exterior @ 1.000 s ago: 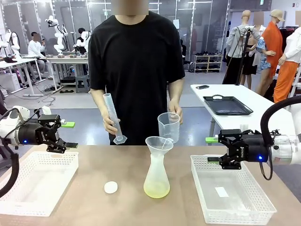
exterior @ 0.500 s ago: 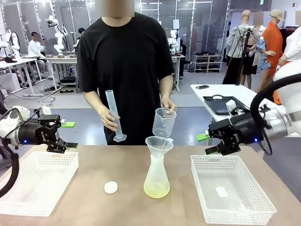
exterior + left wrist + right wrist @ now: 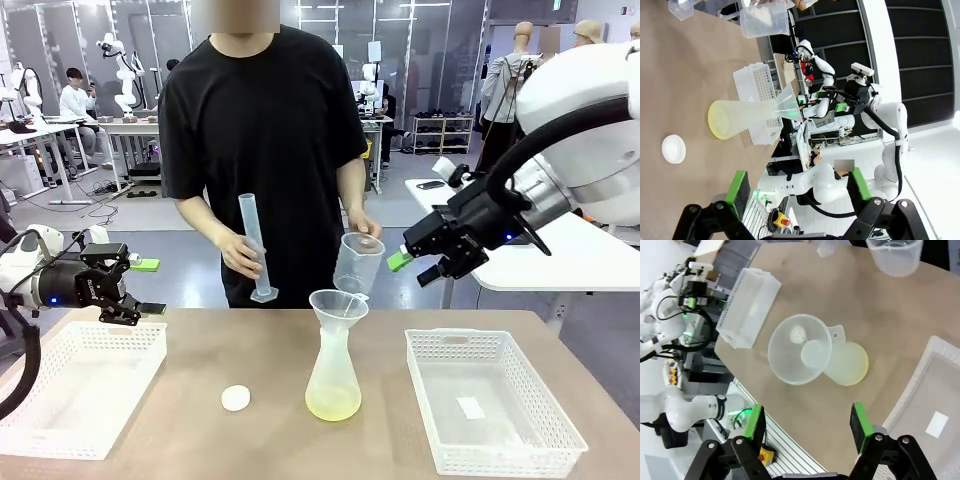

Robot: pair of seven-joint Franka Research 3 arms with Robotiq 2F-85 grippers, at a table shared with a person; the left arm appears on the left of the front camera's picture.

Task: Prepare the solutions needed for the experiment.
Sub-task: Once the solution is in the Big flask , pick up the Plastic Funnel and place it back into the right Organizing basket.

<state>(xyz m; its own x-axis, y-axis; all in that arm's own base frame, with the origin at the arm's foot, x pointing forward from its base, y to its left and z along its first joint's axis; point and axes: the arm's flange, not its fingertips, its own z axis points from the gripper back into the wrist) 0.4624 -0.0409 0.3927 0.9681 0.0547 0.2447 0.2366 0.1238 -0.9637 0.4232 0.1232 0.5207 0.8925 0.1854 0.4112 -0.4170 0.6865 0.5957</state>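
The solutions, a shallow pool of pale yellow liquid, sit in the bottom of a frosted conical flask at mid-table, a clear funnel seated in its neck. The right gripper hangs in the air above and to the right of the flask, well apart from it, jaws spread and gripping nothing. From its wrist camera the right gripper looks down on the funnel, with the yellow liquid showing past the rim. The left gripper hovers far to the flask's left, above a white basket, its jaws likewise wide and empty. In the left wrist view the left gripper points across the table at the flask.

Well behind the flask, the person's left hand holds a clear beaker beyond the table's far edge. The person's right hand holds a graduated cylinder, tilted, behind and left of the flask. A small white cap lies on the table left of the flask; a second white basket stands to its right.

The tan table stands in a bright workshop. A white side table stands behind and right of the flask.

Whether the cylinder holds liquid cannot be made out. The left arm is cut off by the picture's edge.
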